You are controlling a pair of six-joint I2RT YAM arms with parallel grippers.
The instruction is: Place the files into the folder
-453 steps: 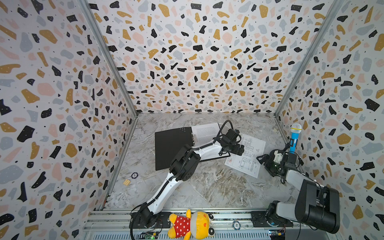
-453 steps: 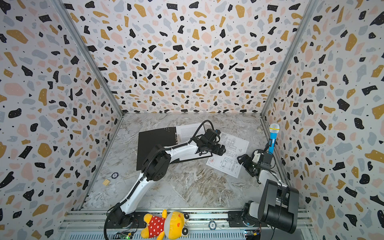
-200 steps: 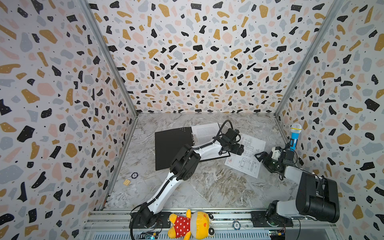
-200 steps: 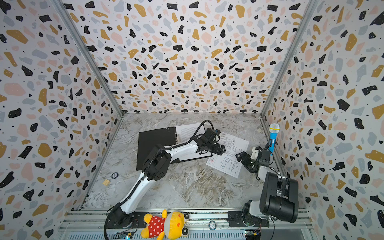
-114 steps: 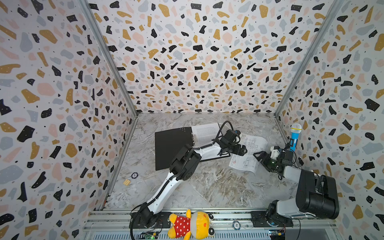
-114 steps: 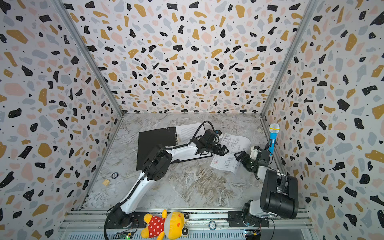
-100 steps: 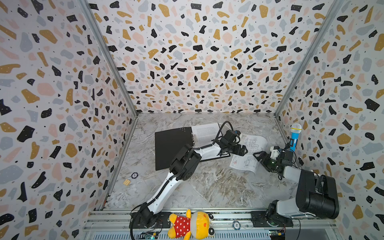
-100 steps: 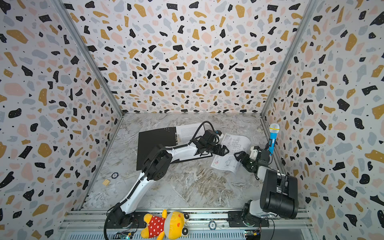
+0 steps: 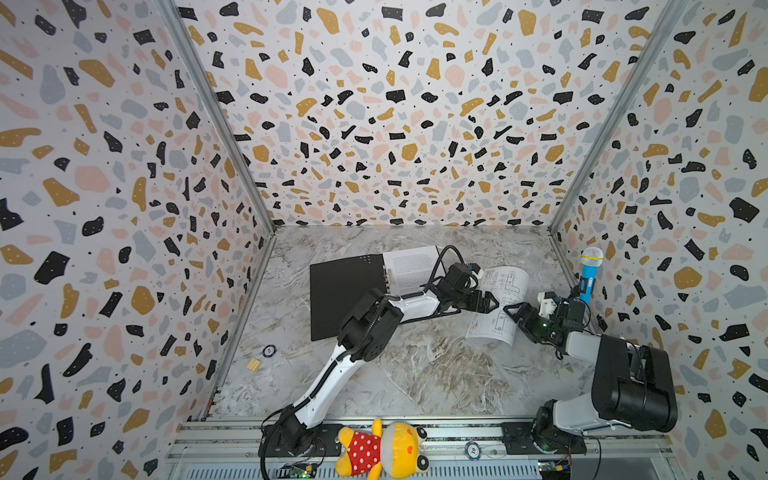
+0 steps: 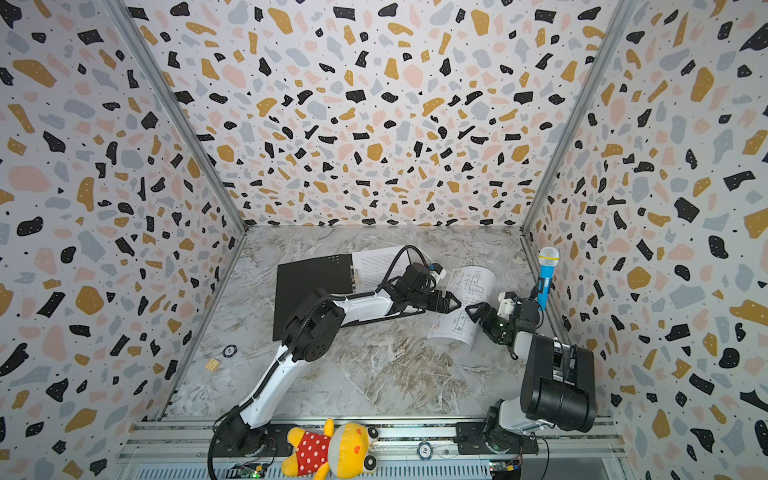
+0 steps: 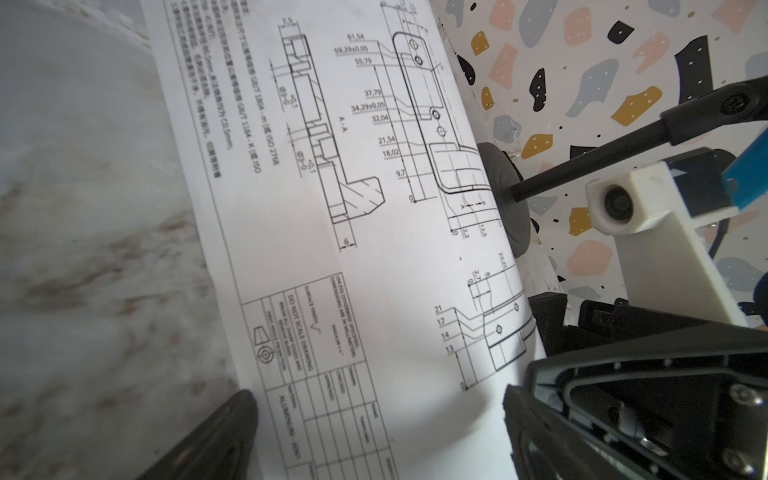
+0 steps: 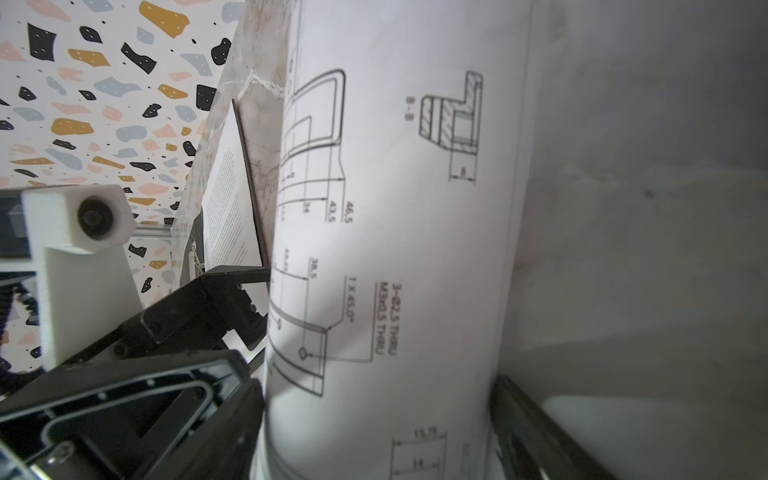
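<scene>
Jaws of the right gripper (image 9: 514,312) stand spread wide, grasping nothing, moved in from the right to the edge of the drawing sheet (image 9: 494,328), which lay flat two seconds ago and now bows up off the table in a curl. Just beyond, the left gripper (image 9: 491,301) stays at the sheet's left edge, equally released. Farther left, the text sheet (image 9: 409,268) still lies on the open black folder (image 9: 345,291).

The marbled tabletop (image 9: 415,374) carries an open black folder (image 9: 340,291) at eleven o'clock and a curled drawing sheet (image 9: 495,328) at two. A chip (image 9: 269,351) and wooden block (image 9: 253,365) lie at eight.
</scene>
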